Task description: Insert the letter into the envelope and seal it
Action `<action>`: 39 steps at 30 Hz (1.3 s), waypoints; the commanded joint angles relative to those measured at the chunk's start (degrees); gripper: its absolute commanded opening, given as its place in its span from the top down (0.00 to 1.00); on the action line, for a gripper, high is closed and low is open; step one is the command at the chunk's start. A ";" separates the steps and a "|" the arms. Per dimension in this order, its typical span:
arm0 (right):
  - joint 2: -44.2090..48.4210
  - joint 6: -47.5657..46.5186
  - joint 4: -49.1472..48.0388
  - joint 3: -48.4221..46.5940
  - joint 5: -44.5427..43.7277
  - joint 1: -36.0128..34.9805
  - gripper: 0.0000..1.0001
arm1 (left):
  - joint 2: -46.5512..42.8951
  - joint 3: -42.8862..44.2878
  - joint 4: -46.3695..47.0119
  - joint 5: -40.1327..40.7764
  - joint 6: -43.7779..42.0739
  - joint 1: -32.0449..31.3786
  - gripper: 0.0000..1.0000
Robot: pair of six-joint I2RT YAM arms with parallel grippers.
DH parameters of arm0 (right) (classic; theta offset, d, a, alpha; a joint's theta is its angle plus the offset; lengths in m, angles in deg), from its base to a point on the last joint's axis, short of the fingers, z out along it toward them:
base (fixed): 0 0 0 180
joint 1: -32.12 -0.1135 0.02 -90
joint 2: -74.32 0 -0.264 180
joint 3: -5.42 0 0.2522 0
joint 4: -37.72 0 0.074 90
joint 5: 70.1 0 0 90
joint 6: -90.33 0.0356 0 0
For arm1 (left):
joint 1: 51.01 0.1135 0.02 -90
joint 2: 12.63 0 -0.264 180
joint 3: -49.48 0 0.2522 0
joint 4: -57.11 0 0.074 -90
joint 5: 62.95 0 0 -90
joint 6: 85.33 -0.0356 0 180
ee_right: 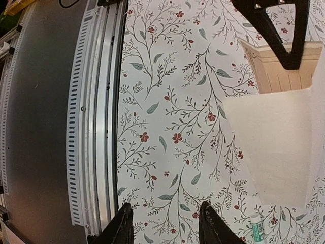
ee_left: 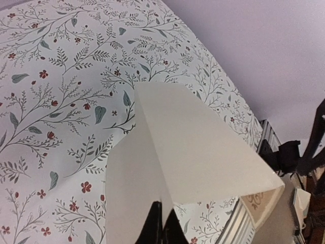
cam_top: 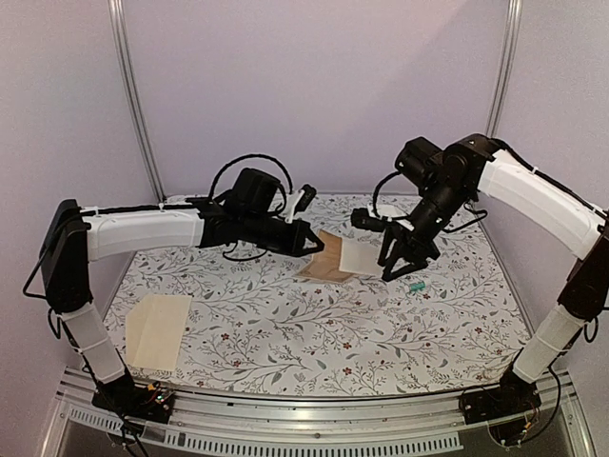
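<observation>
Letter (ee_left: 203, 152) folded, pinched in left fingers (ee_left: 155, 229)

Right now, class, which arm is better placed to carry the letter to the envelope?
Left. The left gripper is shut on the folded letter, and the envelope lies on its side of the table. The right gripper is open, holding nothing.

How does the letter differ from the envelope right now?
The letter sits mid-scene, creased with one part raised, pinched by the left gripper. The envelope lies flat at near left, untouched. The letter shows an ornate printed border; the envelope is plain. Both are pale tan paper.
</observation>
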 commanded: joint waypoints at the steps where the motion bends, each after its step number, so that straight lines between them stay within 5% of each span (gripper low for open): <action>1: 2.09 -1.33 0.94 -6.38 3.67 3.69 0.57 | -1.56 -1.26 1.63 1.72 -3.89 0.34 1.00; 10: 0.36 -3.52 -3.92 -8.97 3.07 9.94 0.56 | -8.47 -4.66 5.97 -0.97 -14.95 -0.23 1.00; 31: -8.60 -16.79 -0.29 -4.59 8.43 7.17 0.50 | -6.65 -0.47 2.78 4.05 -33.97 -11.08 1.00; 39: -9.21 -18.98 1.04 -3.78 6.42 6.54 0.63 | -6.36 -0.69 2.77 6.79 -35.63 -11.68 1.00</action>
